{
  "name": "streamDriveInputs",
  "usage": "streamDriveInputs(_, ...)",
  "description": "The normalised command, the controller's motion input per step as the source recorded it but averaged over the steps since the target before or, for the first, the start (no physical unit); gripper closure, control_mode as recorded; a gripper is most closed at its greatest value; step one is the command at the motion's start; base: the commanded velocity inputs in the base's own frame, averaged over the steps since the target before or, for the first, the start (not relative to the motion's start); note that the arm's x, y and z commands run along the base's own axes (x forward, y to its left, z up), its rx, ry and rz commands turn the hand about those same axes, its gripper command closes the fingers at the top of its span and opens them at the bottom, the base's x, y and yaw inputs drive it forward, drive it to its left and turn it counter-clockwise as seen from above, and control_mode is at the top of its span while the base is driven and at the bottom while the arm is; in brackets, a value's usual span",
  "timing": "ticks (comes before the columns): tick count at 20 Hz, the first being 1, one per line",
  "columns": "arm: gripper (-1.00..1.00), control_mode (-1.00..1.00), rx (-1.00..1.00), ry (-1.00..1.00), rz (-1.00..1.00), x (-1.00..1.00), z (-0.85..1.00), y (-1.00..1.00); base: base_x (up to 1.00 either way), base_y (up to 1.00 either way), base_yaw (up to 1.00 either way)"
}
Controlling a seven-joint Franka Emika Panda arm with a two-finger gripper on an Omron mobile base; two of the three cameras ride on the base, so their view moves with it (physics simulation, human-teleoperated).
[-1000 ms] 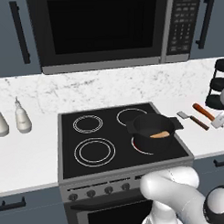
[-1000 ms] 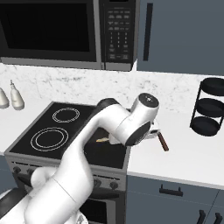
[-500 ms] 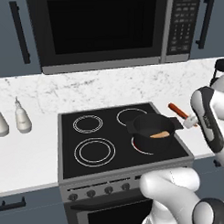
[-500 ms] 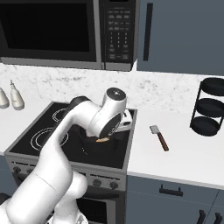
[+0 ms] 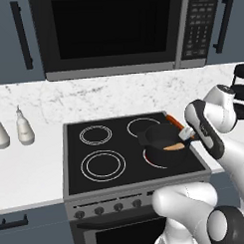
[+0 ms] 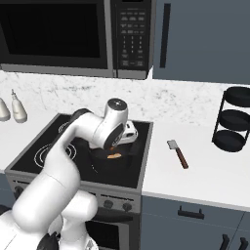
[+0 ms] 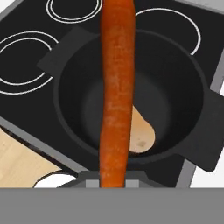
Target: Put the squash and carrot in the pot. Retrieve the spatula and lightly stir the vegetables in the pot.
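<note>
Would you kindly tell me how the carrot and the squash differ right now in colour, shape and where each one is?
The carrot is bright orange; the squash is pale tan. The carrot is long and thin, the squash looks thicker with a rounded end. The carrot is held in the shut tool above the pot; the squash lies on the pot's floor.

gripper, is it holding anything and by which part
The gripper is shut on the carrot, gripping one end of it; the rest of the carrot reaches out over the pot, where the squash lies.
</note>
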Motion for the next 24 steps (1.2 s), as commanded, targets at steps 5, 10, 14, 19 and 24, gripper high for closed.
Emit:
streamDriveInputs(5,1.0,-1.0,0.0,0.0,0.0,0.04,-0.38,0.24,0.0,0.0,0.0)
streamDriveInputs(10,1.0,-1.0,0.0,0.0,0.0,0.12,-0.32,0.16,0.0,0.0,0.0)
streamDriveInputs(14,1.0,-1.0,0.0,0.0,0.0,0.26,-0.18,0.18,0.0,0.0,0.0)
streamDriveInputs(19,-1.0,-1.0,0.0,0.0,0.0,0.19,-0.13,0.1,0.0,0.0,0.0)
streamDriveInputs(24,-1.0,-1.0,0.0,0.0,0.0,0.1,-0.01,-0.02,0.0,0.0,0.0)
